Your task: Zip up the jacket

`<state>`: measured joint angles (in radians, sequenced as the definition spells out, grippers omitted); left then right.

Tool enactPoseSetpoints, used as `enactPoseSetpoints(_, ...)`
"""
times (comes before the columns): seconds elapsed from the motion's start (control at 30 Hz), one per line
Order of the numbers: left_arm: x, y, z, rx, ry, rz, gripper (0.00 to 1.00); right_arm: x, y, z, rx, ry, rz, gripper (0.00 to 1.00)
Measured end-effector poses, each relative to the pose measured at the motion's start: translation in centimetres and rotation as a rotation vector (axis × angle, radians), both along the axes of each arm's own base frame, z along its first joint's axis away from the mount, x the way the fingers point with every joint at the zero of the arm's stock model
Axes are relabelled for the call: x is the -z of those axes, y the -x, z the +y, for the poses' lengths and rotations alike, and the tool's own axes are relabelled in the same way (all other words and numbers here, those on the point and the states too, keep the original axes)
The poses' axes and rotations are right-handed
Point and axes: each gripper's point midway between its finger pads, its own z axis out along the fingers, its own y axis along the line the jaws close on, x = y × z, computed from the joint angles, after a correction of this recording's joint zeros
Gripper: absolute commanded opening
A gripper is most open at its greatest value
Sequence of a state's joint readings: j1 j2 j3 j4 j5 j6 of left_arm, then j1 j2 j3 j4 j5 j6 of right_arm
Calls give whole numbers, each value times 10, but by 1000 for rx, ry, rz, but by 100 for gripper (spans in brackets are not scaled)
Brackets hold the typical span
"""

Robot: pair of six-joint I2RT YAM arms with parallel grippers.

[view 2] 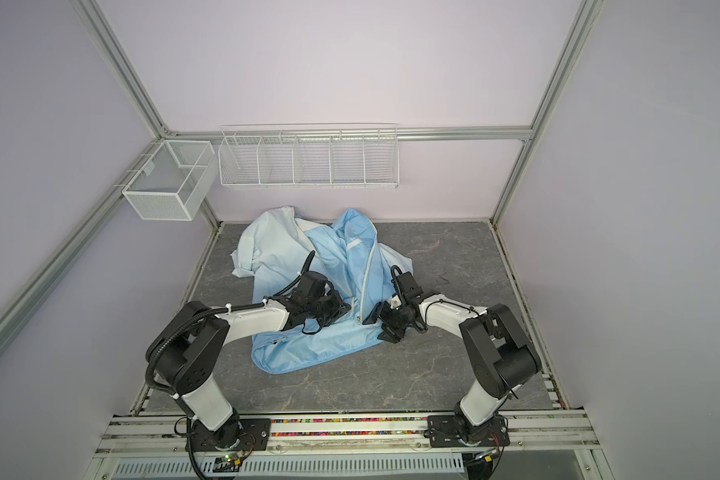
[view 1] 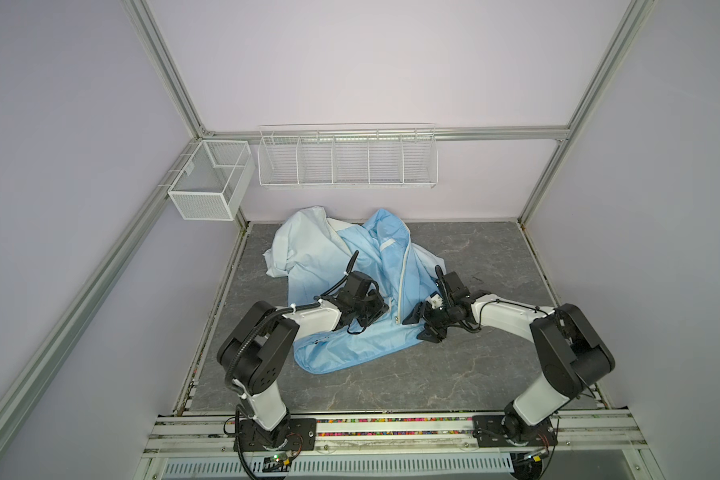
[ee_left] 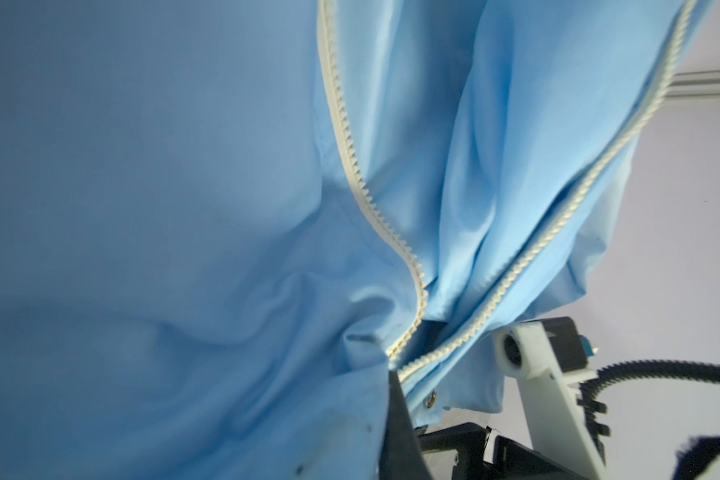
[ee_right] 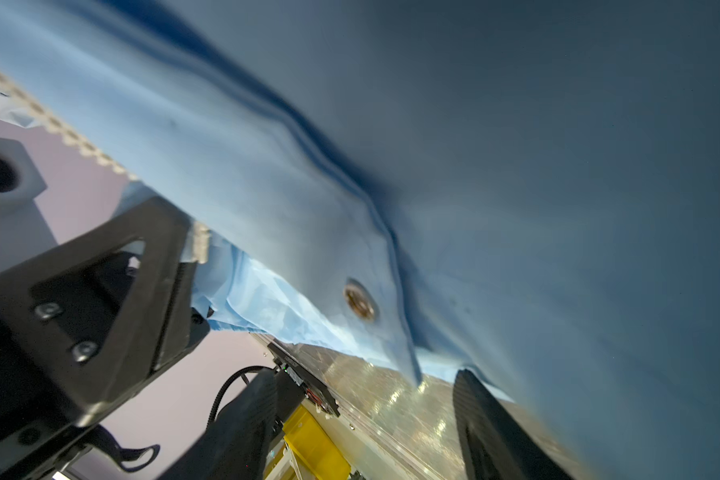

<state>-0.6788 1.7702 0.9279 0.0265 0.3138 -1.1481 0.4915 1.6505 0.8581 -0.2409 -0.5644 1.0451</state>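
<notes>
Closure is judged barely begun — the jacket (view 1: pixel 350 266) lies crumpled far-centre on the table (view 1: pixel 474 374), its zipper (view 1: pixel 404 282) unmeshed, converging only at the near end, where the left gripper (view 1: pixel 379 309) is clenched on the fabric and the right gripper (view 1: pixel 421 326) stands spread, grasping nothing.

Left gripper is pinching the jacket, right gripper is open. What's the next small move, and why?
Probably ease the right gripper onto the lower end of the zipper and close. The left gripper is shut on the jacket beside that end, the tooth rows lie apart in the left wrist view, and the right gripper is open at the hem, holding nothing.
</notes>
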Motion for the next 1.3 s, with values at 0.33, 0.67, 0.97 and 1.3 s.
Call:
enactPoseSetpoints(0.33, 20, -1, -10, 91, -19, 58, 0, -8, -15, 18, 51, -24, -68, 60)
enactPoseSetpoints(0.67, 27, -2, -10, 137, -7, 86, 0, -1, -20, 24, 107, 1, -76, 65)
enactPoseSetpoints(0.97, 26, -4, -7, 143, 19, 106, 0, -54, -22, 33, 90, 37, -213, 71)
enactPoseSetpoints(1.3, 28, -3, -7, 154, 41, 125, 0, -15, -22, 36, 118, 60, -151, 75)
